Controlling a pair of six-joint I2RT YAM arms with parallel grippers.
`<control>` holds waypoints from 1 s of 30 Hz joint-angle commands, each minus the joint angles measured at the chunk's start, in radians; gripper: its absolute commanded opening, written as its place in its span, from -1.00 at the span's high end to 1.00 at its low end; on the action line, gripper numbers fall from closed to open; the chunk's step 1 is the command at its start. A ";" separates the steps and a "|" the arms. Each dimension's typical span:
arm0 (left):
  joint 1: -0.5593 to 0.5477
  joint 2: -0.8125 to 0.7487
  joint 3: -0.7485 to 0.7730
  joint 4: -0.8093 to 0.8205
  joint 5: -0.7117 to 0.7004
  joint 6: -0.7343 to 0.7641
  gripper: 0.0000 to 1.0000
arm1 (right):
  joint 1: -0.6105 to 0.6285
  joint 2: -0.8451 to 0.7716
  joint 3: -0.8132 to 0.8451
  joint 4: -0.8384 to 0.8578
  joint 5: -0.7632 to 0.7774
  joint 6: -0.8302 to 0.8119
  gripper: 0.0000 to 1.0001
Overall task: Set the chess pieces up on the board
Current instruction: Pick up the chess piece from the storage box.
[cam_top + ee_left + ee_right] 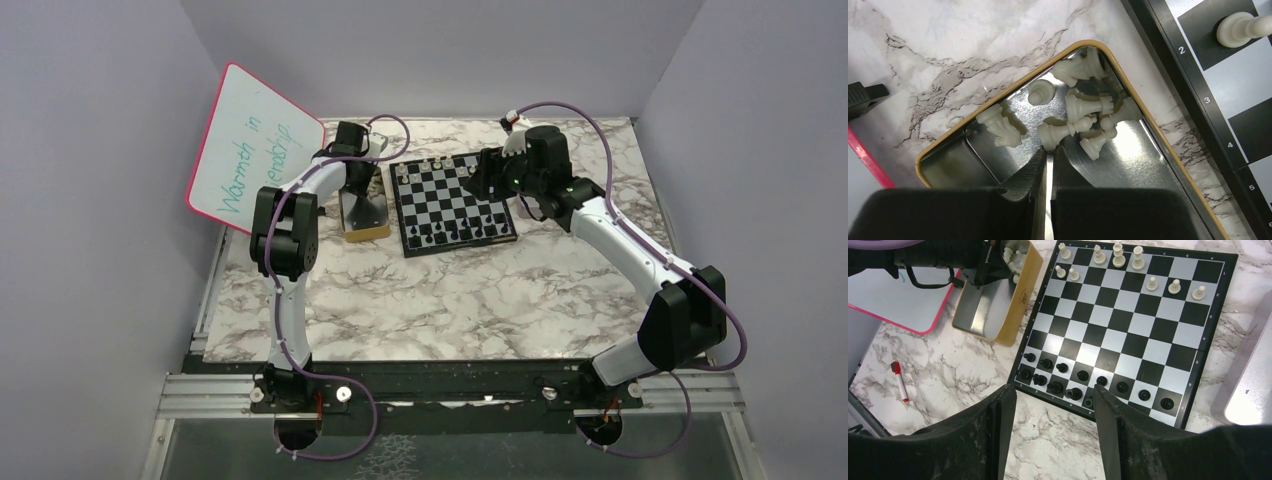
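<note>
Left wrist view is showing the left tool (pixel 1049 150) clenched inside a tray (pixel 1020 305), its tips touching the base of one lying pale piece (pixel 1063 131); whether it is pinching that piece I cannot tell. At least seven pale pieces (pixel 1088 106) are lying jumbled in the tray. The right tool (pixel 1053 390) is hovering released over the far right part of the board (pixel 1128 340), gripping nothing. The board is lying on the bench (pixel 450 300) just beside the tray, carrying nine pale pieces at its far side and thirteen visible black ones (pixel 1122 386) near. Rim numbers 2, 3, 4, 5 are showing. A whiteboard (pixel 250 150) is reading "Warmth in"; its second line, partly hidden, is likely "friendship". One red marker (pixel 899 381) is lying on the bench.
</note>
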State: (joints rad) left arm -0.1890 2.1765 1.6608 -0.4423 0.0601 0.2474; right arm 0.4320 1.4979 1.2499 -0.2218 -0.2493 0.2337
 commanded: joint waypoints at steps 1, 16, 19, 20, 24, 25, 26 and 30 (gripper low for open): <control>0.003 -0.035 0.027 -0.024 -0.016 -0.019 0.95 | -0.003 0.001 -0.003 0.014 0.001 -0.017 -0.26; 0.003 -0.172 -0.063 -0.036 -0.090 -0.155 1.00 | -0.002 0.013 -0.005 0.040 -0.006 0.036 -0.26; 0.004 -0.212 -0.103 -0.038 -0.098 -0.208 1.00 | -0.002 0.016 -0.006 0.056 -0.013 0.070 -0.26; 0.004 -0.225 -0.113 -0.039 -0.089 -0.223 1.00 | -0.001 0.015 -0.008 0.059 -0.013 0.081 -0.26; 0.005 -0.280 -0.159 -0.039 0.019 -0.314 1.00 | -0.002 0.007 -0.041 0.116 -0.030 0.135 -0.26; 0.005 -0.292 -0.168 -0.037 0.063 -0.332 1.00 | -0.001 0.009 -0.047 0.136 -0.038 0.151 -0.26; 0.005 -0.306 -0.177 -0.034 0.122 -0.351 1.00 | -0.002 0.013 -0.051 0.152 -0.049 0.166 -0.26; 0.005 -0.363 -0.230 0.001 0.295 -0.408 1.00 | -0.002 0.033 -0.061 0.207 -0.098 0.236 -0.22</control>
State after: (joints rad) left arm -0.1867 1.8988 1.4746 -0.4709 0.1341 -0.0605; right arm 0.4320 1.5089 1.2049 -0.1200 -0.2802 0.3798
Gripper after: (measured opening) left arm 0.016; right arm 0.623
